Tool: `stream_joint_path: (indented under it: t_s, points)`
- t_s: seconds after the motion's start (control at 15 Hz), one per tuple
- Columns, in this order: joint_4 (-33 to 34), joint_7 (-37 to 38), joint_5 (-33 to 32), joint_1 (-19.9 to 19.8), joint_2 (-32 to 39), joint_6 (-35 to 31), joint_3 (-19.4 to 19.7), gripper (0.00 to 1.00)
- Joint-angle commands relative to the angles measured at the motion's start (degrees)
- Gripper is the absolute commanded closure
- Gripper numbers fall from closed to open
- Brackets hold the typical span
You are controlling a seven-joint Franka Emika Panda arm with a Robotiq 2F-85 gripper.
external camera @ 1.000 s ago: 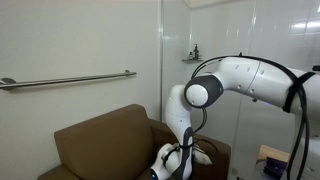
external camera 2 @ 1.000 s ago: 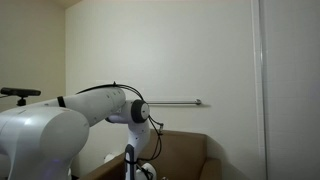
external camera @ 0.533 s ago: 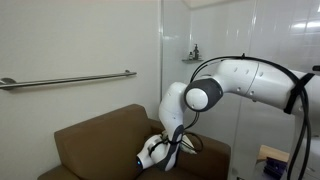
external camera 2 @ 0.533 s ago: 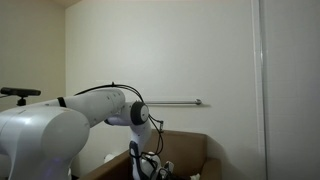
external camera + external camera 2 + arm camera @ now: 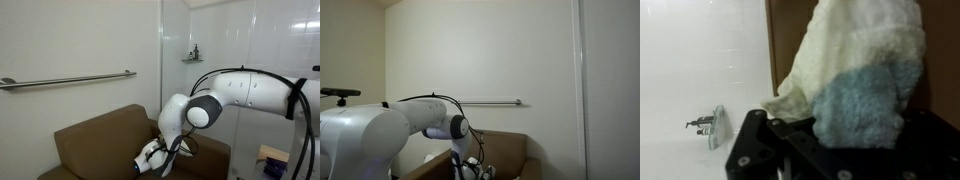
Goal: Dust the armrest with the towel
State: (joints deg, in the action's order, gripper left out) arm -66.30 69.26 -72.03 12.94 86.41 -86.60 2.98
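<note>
The brown armchair (image 5: 95,145) stands against the wall; in an exterior view its armrest (image 5: 205,150) lies behind my arm. My gripper (image 5: 152,158) hangs low over the seat in front of the backrest and is shut on the towel. In the wrist view the towel (image 5: 855,70) is cream and pale blue, bunched over my gripper (image 5: 850,135) and rising behind the fingers, with the brown chair (image 5: 790,40) behind it. In an exterior view my gripper (image 5: 472,170) is at the bottom edge, in front of the chair (image 5: 510,150).
A metal grab bar (image 5: 70,79) runs along the wall above the chair and also shows in an exterior view (image 5: 495,102). A glass shower partition (image 5: 200,70) stands beside the chair. A chrome fixture (image 5: 708,125) shows on the white wall.
My gripper with the towel has swung from beside the armrest toward the middle of the seat.
</note>
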Motion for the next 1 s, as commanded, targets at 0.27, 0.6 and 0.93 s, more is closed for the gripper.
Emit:
stream_joint_path:
  t_s: [0.27, 0.6, 0.93]
  points:
    - [-11.29, -1.51, -2.03, -1.15, 0.33, -16.36, -1.40, 0.95]
    - [-23.66, 1.40, -0.62, -0.65, -3.91, -18.52, -0.96, 0.95]
    - [-35.03, 6.01, 1.18, -3.35, -13.29, -15.53, 0.98, 0.95]
